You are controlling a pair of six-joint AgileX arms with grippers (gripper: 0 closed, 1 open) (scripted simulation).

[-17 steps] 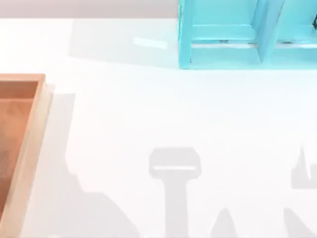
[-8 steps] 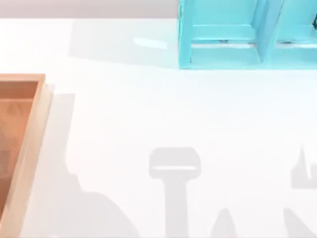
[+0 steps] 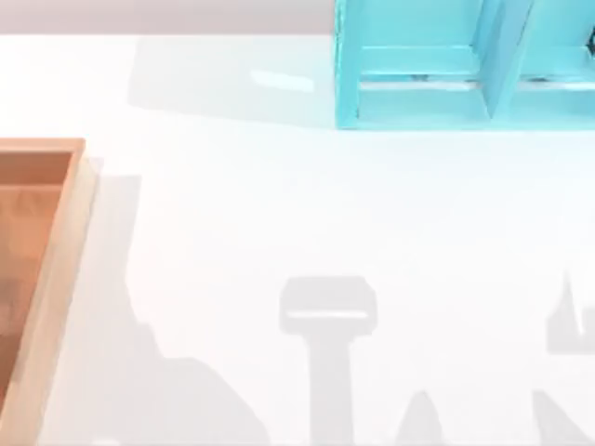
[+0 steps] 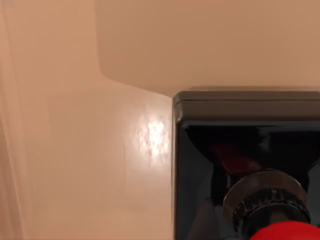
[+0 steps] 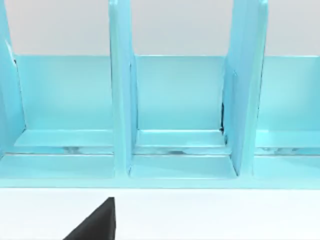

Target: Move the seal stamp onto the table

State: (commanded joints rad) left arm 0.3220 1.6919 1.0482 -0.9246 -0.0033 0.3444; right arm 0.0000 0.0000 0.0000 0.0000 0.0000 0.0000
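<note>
One seal stamp (image 4: 245,165) sits on the wooden tray (image 4: 90,165); claw spread possibly indiscernible.

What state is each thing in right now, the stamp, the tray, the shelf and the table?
seal stamp: upright on the wooden tray's floor, seen close in the left wrist view, not yet on the table.
wooden tray: at the table's left edge, open-topped, lying flat.
turquoise shelf unit: standing at the table's far side, the compartments in view empty.
table: bare white top crossed by arm shadows.
</note>
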